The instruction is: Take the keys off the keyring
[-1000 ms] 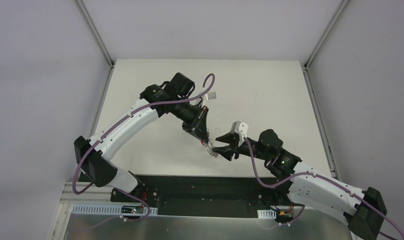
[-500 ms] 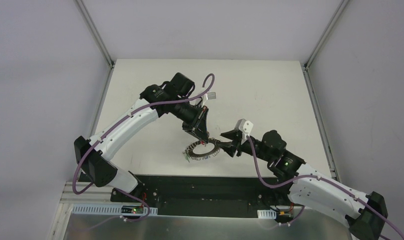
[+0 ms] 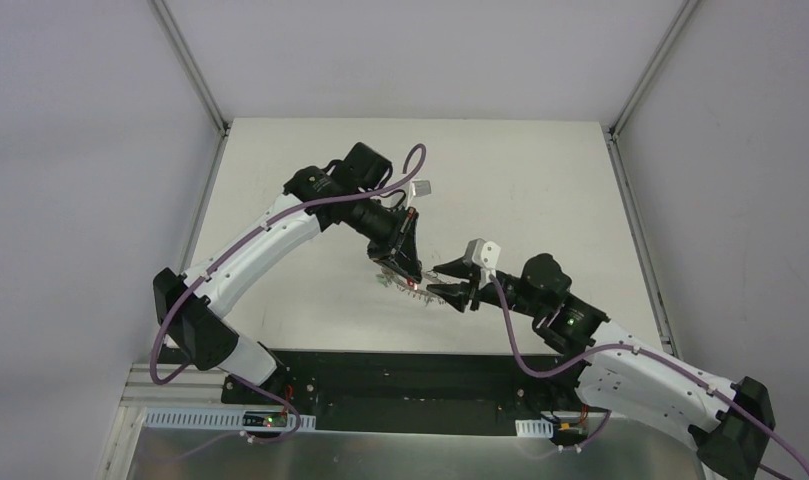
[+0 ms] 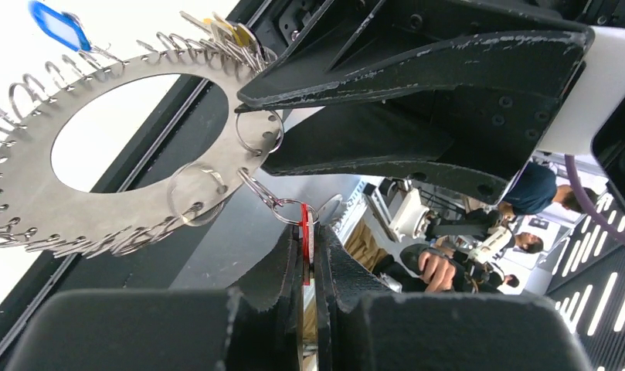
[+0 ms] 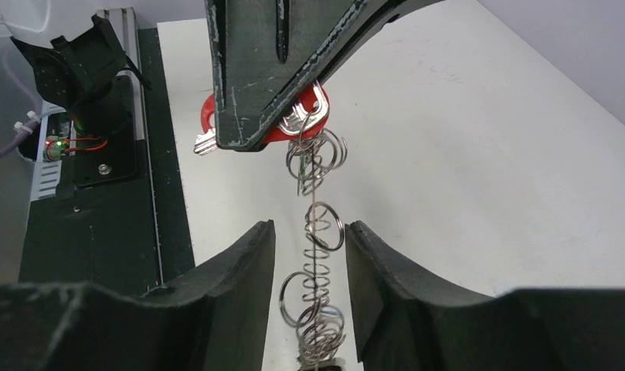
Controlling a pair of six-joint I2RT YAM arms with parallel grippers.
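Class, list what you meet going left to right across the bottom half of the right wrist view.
Black base plate → one of the right tool's fingers → keyring, seen edge-on → the tool's other finger → white table.

No text, label, brand, number or sign could be read in any of the three views. The blue tag (image 4: 58, 23) and the red tag (image 5: 208, 120) on the keys showed plain coloured faces with no legible writing on the parts that were visible.
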